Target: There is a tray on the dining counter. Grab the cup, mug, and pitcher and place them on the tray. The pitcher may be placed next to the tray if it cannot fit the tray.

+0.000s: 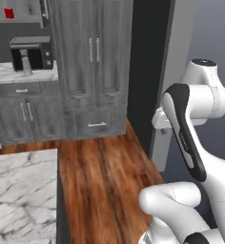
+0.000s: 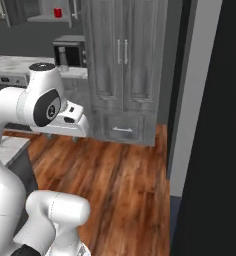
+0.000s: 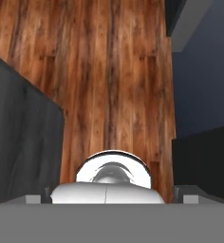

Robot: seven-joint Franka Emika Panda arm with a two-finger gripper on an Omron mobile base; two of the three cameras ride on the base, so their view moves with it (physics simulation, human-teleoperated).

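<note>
A grey-cabinet kitchen with plank floor; a small red mug [image 1: 9, 13] sits on a high shelf [image 1: 19, 21]: light, glossy, best gripped across its rim. The gripper's jaws are spread wide, empty.

place: home kitchen | evidence: grey cabinets [image 1: 93, 66], microwave [image 1: 31, 52] (on marble worktop [image 1: 9, 74]), wood floor [image 1: 105, 181]

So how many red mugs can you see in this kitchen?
1. A small red mug sits high on the open wall shelf at the far left, above the worktop holding the microwave. Others may be hidden.
</note>
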